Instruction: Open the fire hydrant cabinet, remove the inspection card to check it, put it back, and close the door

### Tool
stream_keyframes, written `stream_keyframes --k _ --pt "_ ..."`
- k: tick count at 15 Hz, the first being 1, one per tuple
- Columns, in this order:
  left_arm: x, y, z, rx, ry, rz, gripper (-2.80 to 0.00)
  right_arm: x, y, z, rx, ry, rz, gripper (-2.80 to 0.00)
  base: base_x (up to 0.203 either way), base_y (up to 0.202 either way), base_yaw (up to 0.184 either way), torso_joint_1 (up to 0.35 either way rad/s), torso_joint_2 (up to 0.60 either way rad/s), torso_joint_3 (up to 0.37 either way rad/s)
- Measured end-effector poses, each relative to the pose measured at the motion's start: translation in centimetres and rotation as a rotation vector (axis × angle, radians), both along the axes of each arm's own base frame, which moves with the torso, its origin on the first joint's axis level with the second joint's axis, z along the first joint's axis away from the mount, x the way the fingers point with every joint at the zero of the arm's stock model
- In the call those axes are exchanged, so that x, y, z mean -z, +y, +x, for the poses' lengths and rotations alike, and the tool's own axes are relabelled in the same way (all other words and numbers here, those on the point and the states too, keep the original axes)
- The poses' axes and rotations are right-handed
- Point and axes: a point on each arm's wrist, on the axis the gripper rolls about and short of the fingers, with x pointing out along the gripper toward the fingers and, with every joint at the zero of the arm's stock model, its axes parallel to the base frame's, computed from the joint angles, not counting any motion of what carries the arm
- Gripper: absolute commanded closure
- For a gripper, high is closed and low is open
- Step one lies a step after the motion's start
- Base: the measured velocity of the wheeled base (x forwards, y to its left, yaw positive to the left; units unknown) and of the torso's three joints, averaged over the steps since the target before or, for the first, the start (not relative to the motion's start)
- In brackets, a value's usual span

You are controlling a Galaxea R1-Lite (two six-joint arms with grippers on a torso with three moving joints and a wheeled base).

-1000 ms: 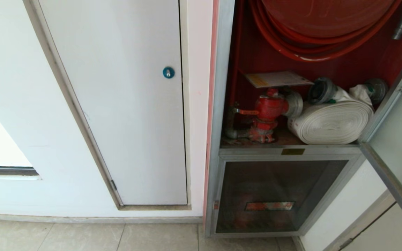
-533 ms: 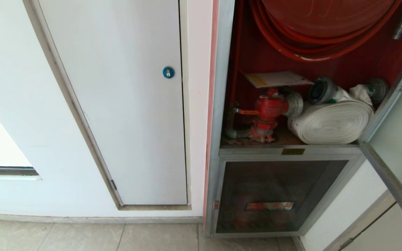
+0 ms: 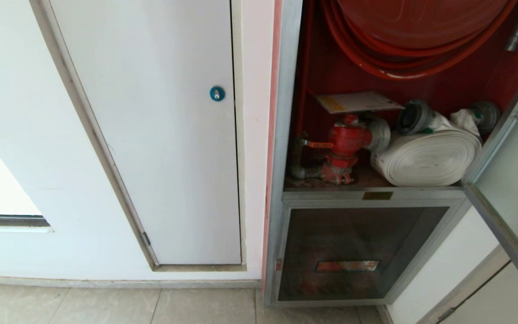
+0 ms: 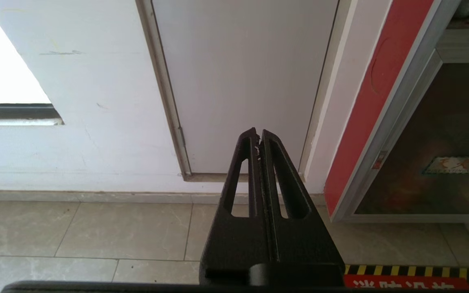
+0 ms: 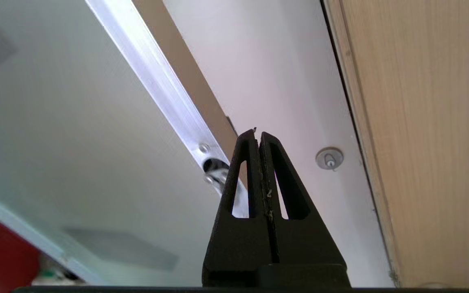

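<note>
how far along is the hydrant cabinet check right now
Done: the door stands swung open. The inspection card lies above the red valve, whether already checked or not I can't tell. In hand: nothing; the right gripper is shut and empty beside the door's edge. Left: closing the door.

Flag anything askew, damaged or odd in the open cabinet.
Nothing looks damaged. The door stands open at the right. The card lies flat on top of the red valve, balanced there rather than hung or in a holder. The white hose sits rolled beside the valve, nothing spilled.
</note>
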Motion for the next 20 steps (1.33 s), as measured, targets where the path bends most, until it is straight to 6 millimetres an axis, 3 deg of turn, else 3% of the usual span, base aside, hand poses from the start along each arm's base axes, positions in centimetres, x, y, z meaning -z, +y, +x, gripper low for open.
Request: stream_keyframes --k 6,12,20 --pt "0.0 0.0 0.0 0.000 0.000 0.000 0.00 -0.4 -1.5 1.6 -0.008 -0.078 0.033 0.00 0.000 0.000 0.000 0.000 0.00 0.000" --pt "0.0 0.0 0.0 0.000 0.000 0.000 0.00 -2.0 -2.8 3.3 0.006 -0.179 -0.011 0.00 0.000 0.000 0.000 0.000 0.00 0.000" --pt "0.0 0.0 0.0 0.000 0.000 0.000 0.00 -1.6 -1.7 1.8 0.015 -0.104 -0.024 0.00 0.000 0.000 0.000 0.000 0.00 0.000"
